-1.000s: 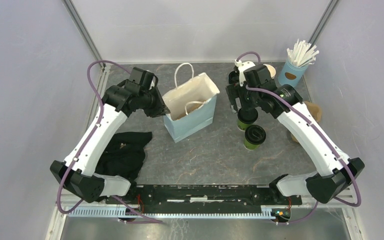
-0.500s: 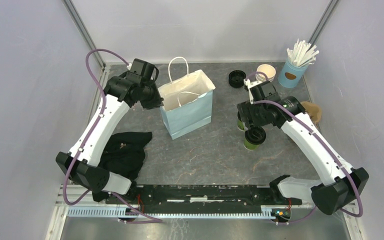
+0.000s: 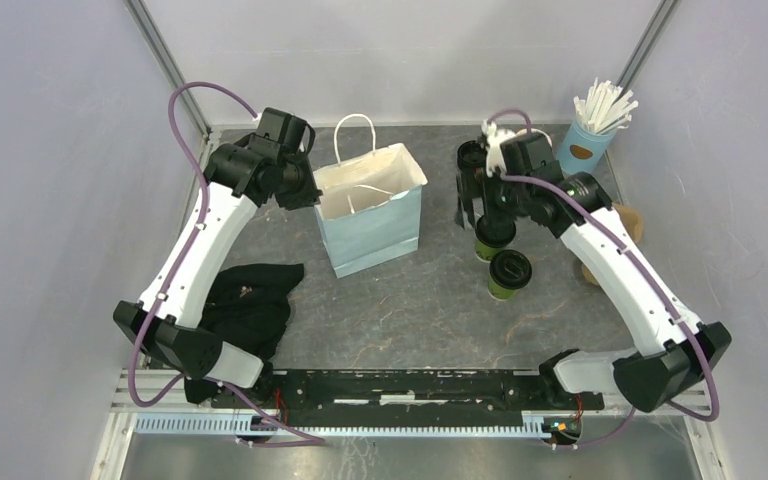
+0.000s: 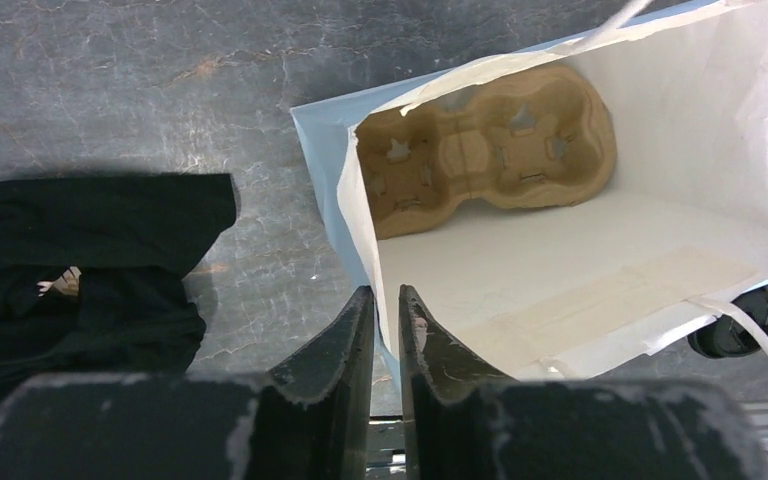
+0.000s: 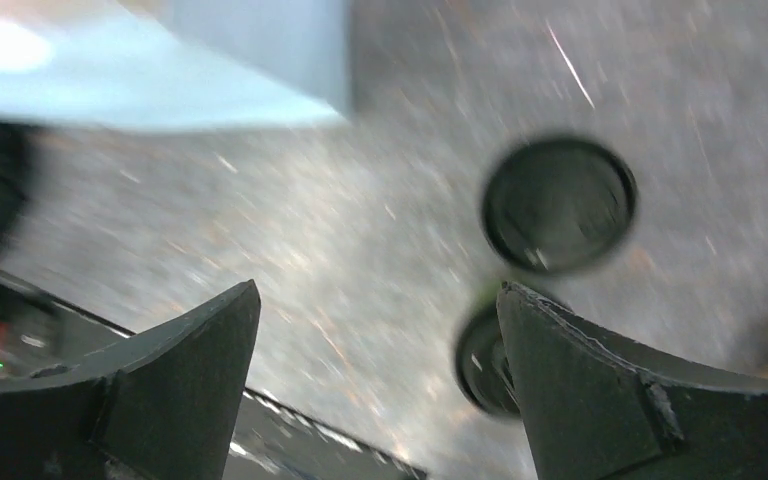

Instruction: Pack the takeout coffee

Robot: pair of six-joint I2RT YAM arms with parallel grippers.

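Two takeout coffee cups with green bodies and black lids stand right of the bag, the far one (image 3: pixel 493 236) and the near one (image 3: pixel 509 270). In the blurred right wrist view their lids show as the near cup (image 5: pixel 558 203) and the far cup (image 5: pixel 482 362). My right gripper (image 3: pixel 476 204) hangs open just left of and above the far cup, with nothing between its fingers (image 5: pixel 190 380). My left gripper (image 3: pixel 308 192) is shut on the left rim of the pale blue paper bag (image 3: pixel 375 225). A brown cup carrier (image 4: pixel 485 150) lies inside the bag (image 4: pixel 600 280).
A black cloth (image 3: pixel 250 305) lies at the near left. A blue holder of white straws (image 3: pixel 590 140) stands at the back right. Loose black lids (image 3: pixel 470 153) sit behind my right gripper, and a brown object (image 3: pixel 628 222) lies beyond the right arm.
My right gripper swung toward the right and near side, then back left beside the far cup. My left gripper drew the bag's rim slightly left, and the bag now stands more upright.
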